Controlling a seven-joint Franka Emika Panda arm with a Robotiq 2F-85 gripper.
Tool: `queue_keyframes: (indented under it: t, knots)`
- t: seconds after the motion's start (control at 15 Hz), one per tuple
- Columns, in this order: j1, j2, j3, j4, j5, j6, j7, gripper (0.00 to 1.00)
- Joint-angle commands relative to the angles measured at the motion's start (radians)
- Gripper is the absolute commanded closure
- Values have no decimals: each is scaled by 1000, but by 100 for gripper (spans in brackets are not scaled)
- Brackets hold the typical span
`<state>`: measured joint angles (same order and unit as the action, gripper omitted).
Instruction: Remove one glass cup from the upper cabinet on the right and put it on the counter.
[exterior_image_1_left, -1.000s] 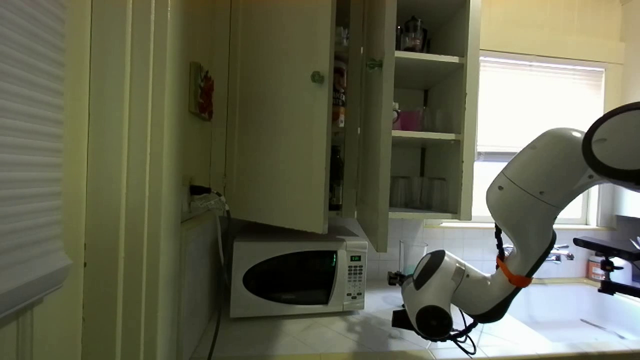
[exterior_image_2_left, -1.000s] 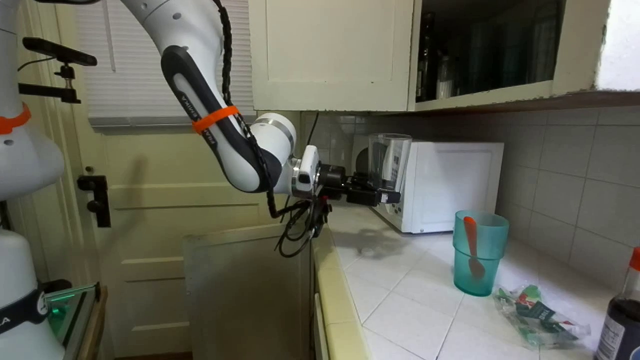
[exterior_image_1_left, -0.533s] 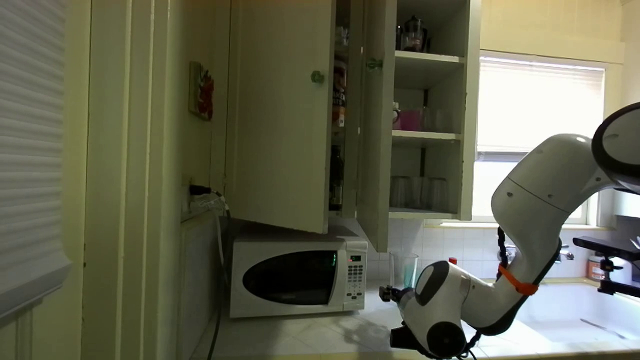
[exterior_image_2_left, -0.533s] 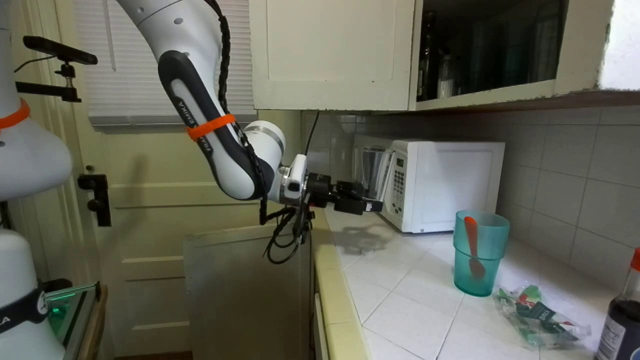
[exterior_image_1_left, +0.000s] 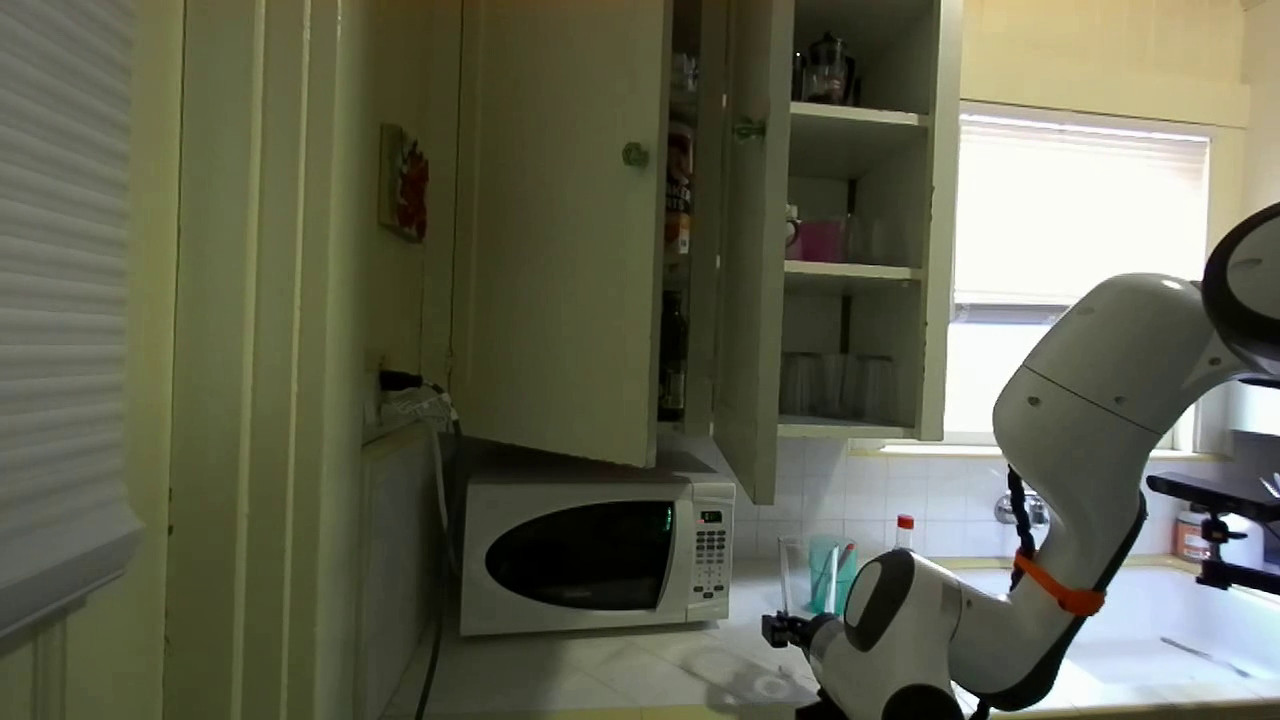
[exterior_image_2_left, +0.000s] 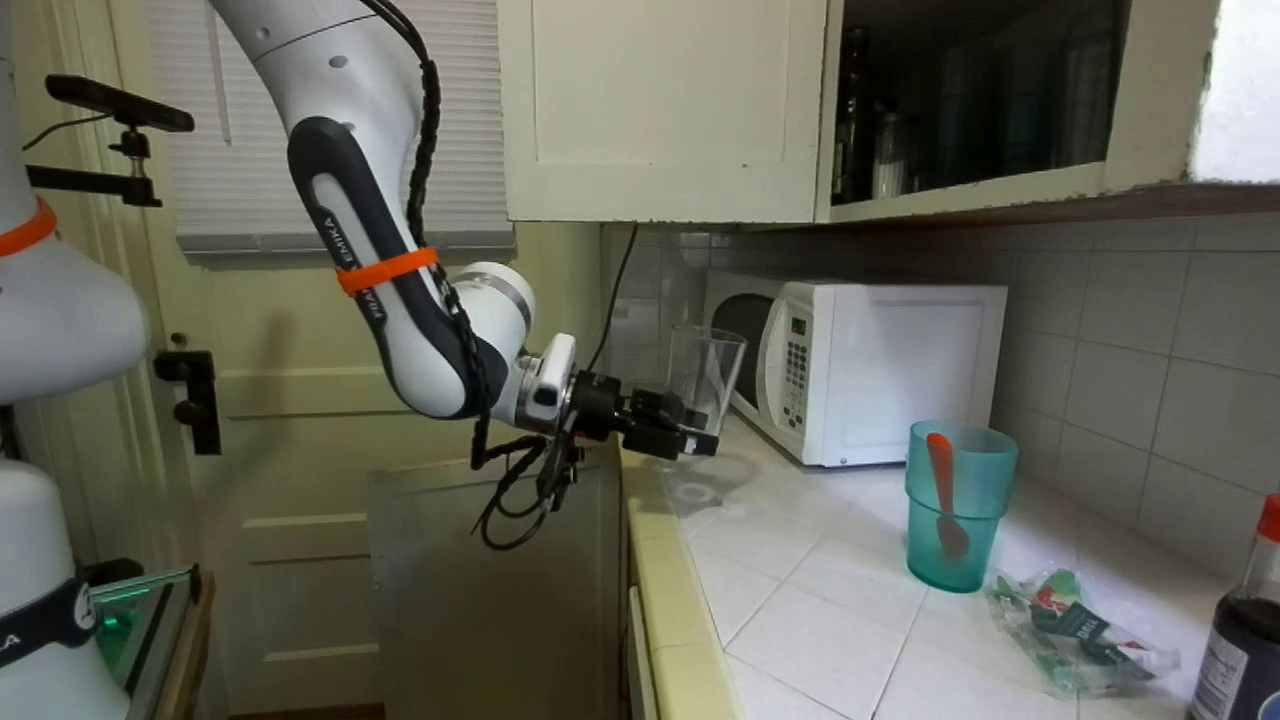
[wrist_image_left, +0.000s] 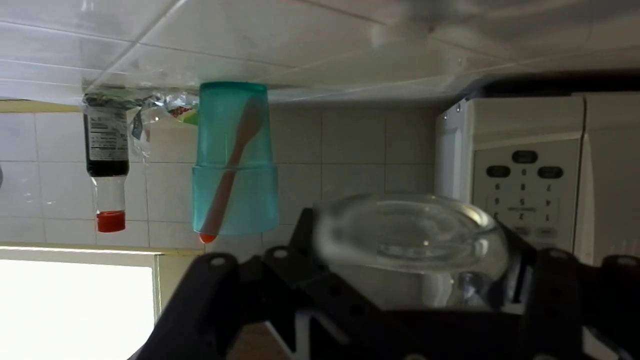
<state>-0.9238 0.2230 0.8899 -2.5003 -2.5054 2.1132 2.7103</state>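
Observation:
The glass cup (exterior_image_2_left: 708, 375), a clear straight-sided tumbler, is between the fingers of my gripper (exterior_image_2_left: 692, 432), which is shut on it near its base. The cup leans slightly and hangs a little above the counter (exterior_image_2_left: 810, 590), with a shadow on the tiles below. In the wrist view, which is upside down, the cup's thick base (wrist_image_left: 425, 235) sits between both fingers (wrist_image_left: 414, 245). In an exterior view the gripper (exterior_image_1_left: 778, 630) is low, in front of the microwave's right side. The upper cabinet (exterior_image_1_left: 932, 300) stands open, with several clear glasses (exterior_image_1_left: 835, 388) on its bottom shelf.
A white microwave (exterior_image_2_left: 905, 375) stands behind the gripper. A teal tumbler (exterior_image_2_left: 962, 510) with a red spoon, a crumpled plastic bag (exterior_image_2_left: 1080, 630) and a red-capped bottle (exterior_image_2_left: 1245, 630) stand along the counter. The sink (exterior_image_1_left: 1150, 620) lies beyond the arm.
The gripper has moved down toward the counter and back toward its front edge, carrying the cup with it. The cup tilts slightly more. The teal tumbler and bottle are now uncovered.

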Motion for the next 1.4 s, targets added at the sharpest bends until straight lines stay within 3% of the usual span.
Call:
queue_keyframes:
  t: [0.0,0.2,0.27,0.33,0.4,0.67,0.73,1.0,1.07,1.13,1.33]
  knots:
    - [-7,-54,-12,-58,-16,-5,55,49]
    - [-7,-36,-30,-66,-16,-6,43,49]
    - [154,-63,-197,-61,-3,11,70,49]
    - [188,-55,-238,-61,0,-8,64,49]
    - [70,-23,-122,-64,-16,-58,44,49]
    - [59,-9,-110,-57,-19,-91,45,49]
    - [252,-28,-291,-40,15,-47,38,24]
    - [247,-28,-291,-40,15,-47,38,24]
    - [247,-28,-291,-40,15,-47,38,49]
    - [286,-20,-323,-38,31,-60,31,49]
    - [514,-12,-506,-46,108,-92,34,49]
